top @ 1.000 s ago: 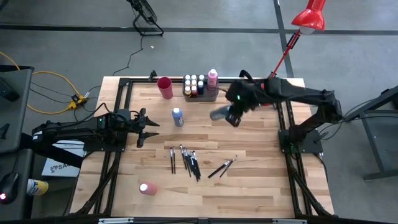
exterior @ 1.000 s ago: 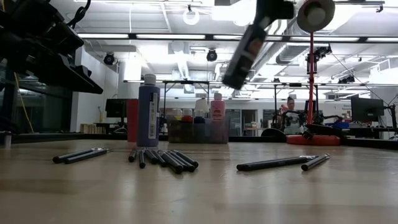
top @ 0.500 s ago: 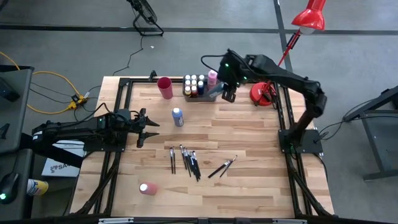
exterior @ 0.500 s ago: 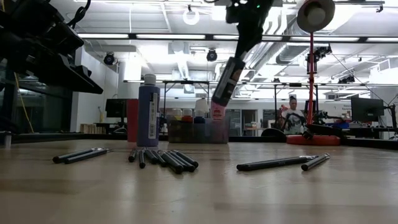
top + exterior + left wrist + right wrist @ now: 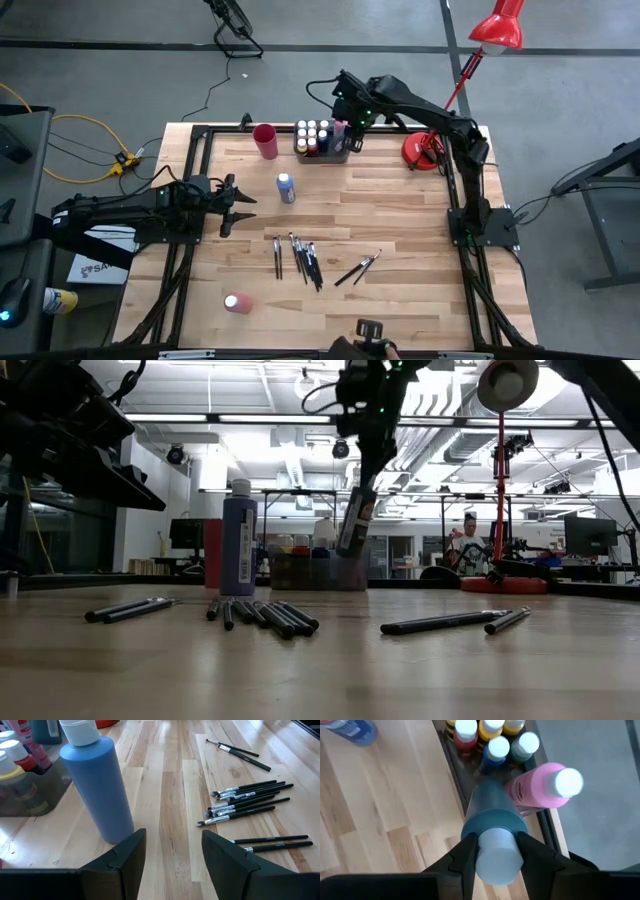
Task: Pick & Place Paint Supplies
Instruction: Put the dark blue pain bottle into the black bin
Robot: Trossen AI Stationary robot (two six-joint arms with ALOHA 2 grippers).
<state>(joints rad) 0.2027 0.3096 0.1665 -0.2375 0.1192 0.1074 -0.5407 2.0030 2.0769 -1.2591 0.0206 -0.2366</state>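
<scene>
Right arm: stretched from its base at 3 o'clock on the worktop toward 12 o'clock, elbow raised, wrist angled downward. Right gripper (image 5: pixel 344 130) at the far edge, dark fingers (image 5: pixel 462 852) clamped either side of the pale cap of a grey-blue paint bottle (image 5: pixel 492 820), bottle tilted.

Left arm: lying low along the 9 o'clock side, forearm pointing toward centre. Left gripper (image 5: pixel 232 205) level, fingers (image 5: pixel 125 857) parted, nothing between them.

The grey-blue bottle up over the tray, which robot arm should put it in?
The right one, I think. The right gripper is shut on the grey-blue bottle, just above the tray, beside the pink bottle. The left gripper is open, down by the blue bottle.
</scene>
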